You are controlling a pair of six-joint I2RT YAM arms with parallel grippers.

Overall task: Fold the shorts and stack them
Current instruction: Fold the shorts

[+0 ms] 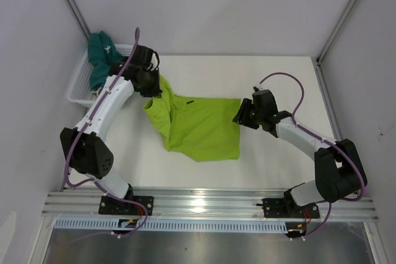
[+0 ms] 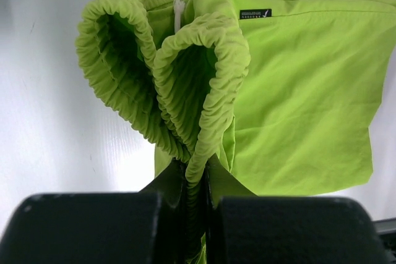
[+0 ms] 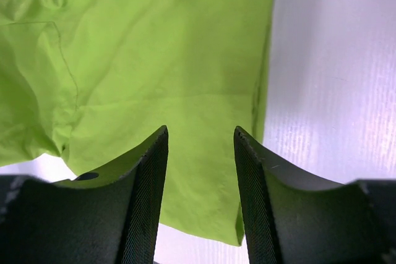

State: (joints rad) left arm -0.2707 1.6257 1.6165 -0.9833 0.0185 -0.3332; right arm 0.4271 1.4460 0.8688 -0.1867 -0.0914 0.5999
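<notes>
Left pincer [image 2: 197, 180]: clenched on the bunched waistband [image 2: 185, 91] of the green shorts [image 1: 201, 131], held raised near the far left corner of the tabletop [image 1: 278, 78].
Right pincer [image 3: 201, 153]: jaws apart, gripping nothing, poised over the hem [image 3: 260, 78] at the cloth's right edge.
Lie of garment: mid-tabletop, long axis running left to right between the pincers.
Teal shorts [image 1: 99, 54]: in the basket [image 1: 75, 91], far left corner.
Governing relation: hem lies directly beneath the right pincer, the nearer arm; a fold would probably carry it leftward.

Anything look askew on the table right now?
The lime green fabric shorts lie crooked, their elastic waistband bunched in the left gripper. The dark teal shorts slump over the white mesh basket's rim.
</notes>
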